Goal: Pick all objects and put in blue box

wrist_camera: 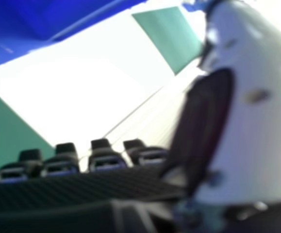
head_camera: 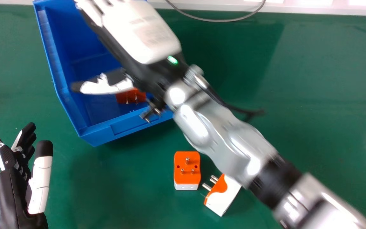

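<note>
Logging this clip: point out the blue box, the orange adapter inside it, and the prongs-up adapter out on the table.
Blue box (head_camera: 132, 126), head view: its near wall.
Orange adapter inside the box (head_camera: 130, 95), head view: its orange body.
Prongs-up adapter (head_camera: 187, 166), head view: its orange face, between the prongs.

silver arm (head_camera: 214, 136), blk/wht hand (head_camera: 141, 31), grn light (head_camera: 172, 59)

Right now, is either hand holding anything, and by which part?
Nothing is held: the right hand is open over the blue box, and the left hand is empty too.
</note>
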{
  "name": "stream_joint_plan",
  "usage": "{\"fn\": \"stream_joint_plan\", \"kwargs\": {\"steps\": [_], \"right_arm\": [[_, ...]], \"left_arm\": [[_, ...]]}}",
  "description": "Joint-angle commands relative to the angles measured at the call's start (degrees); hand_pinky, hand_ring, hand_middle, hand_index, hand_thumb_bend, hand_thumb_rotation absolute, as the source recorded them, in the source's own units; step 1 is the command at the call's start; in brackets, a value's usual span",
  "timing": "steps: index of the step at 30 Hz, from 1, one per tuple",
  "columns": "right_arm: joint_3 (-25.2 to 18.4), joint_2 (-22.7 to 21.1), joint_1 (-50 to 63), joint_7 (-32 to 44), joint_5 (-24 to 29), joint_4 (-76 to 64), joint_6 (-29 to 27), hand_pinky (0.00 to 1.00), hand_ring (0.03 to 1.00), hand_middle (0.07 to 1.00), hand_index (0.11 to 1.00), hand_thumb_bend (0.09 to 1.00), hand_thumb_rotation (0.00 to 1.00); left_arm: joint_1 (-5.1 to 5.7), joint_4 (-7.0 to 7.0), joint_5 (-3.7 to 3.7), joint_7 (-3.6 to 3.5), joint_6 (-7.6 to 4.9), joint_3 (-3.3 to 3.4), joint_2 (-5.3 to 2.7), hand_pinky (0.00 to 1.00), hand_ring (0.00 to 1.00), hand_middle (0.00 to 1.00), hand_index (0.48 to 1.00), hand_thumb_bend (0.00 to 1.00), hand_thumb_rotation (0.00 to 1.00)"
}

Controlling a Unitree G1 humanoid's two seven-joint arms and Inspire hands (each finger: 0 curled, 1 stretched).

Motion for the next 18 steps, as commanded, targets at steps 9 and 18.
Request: {"fn": "stream_joint_plan", "kwargs": {"steps": [9, 18], "right_arm": [[-7.57, -12.4, 36.21, -5.52, -2.42, -36.29, -5.01, 1.0, 1.0, 1.0, 0.985, 0.459, 0.39], [-13.4, -18.07, 58.07, -10.38, -5.56, -38.4, -8.01, 0.96, 0.956, 0.955, 0.922, 0.454, 0.45]], "left_arm": [[1.68, -3.69, -1.79, -0.48, 0.52, 0.32, -0.02, 0.92, 0.89, 0.88, 0.89, 0.93, 0.84], [2.24, -4.61, -1.83, -0.59, 0.78, 0.29, 0.07, 0.92, 0.89, 0.88, 0.891, 0.92, 0.84]]}}
